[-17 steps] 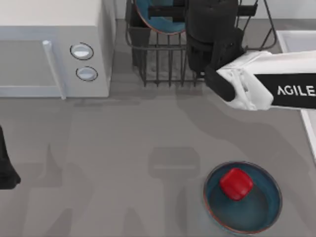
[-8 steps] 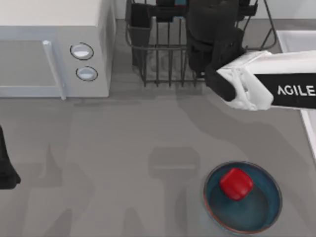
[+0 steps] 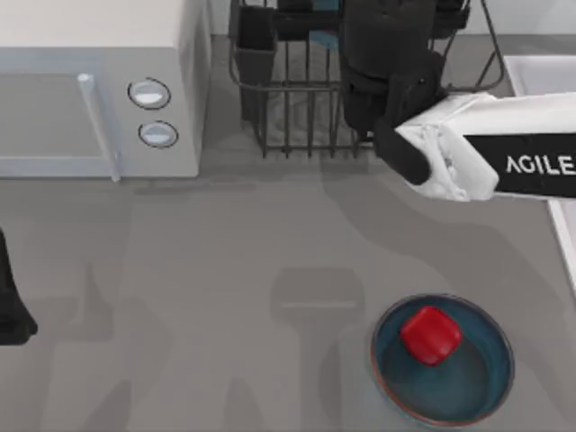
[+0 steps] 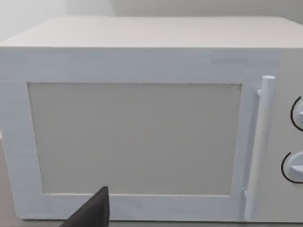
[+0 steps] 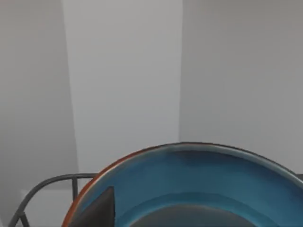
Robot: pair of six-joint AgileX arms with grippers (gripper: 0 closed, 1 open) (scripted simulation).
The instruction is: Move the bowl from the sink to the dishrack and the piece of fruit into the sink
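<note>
the right gripper [image 3: 389, 67] hung over the dishrack [image 3: 297, 99] at the far middle of the worktop [image 3: 225, 270], its dark body hiding the fingers from above, so whether it was open or closed could not be told. in the right wrist view a dark finger tip [image 5: 97, 213] showed against the inside of the bowl [image 5: 199, 184]; whether the two touched could not be told.

nearest, at the right front of the worktop, the shallow teal dish [image 3: 477, 387] lay flat, and the piece of fruit [image 3: 429, 335] sat inside it, toward its far left part. the left gripper [image 3: 11, 310] was parked at the left edge of the worktop, well apart from everything; its fingers could not be read, though the left wrist view caught one dark tip [image 4: 92, 213] in front of the microwave's door.

farther back, the microwave [image 3: 90, 90] stood at the far left, its two round knobs [image 3: 150, 93] facing the open worktop. just beside it to the right stood the dishrack, with its black cutlery cup [image 3: 255, 40] at the far left corner. the bowl sat in the rack, with a curved rack wire [image 5: 42, 187] beside its rim in the right wrist view; from above, a small patch of teal [image 3: 322, 40] showed between the bars by the gripper.

the sink [image 3: 535, 72] lay at the far right edge, partly under the right arm's white link [image 3: 495, 153].
</note>
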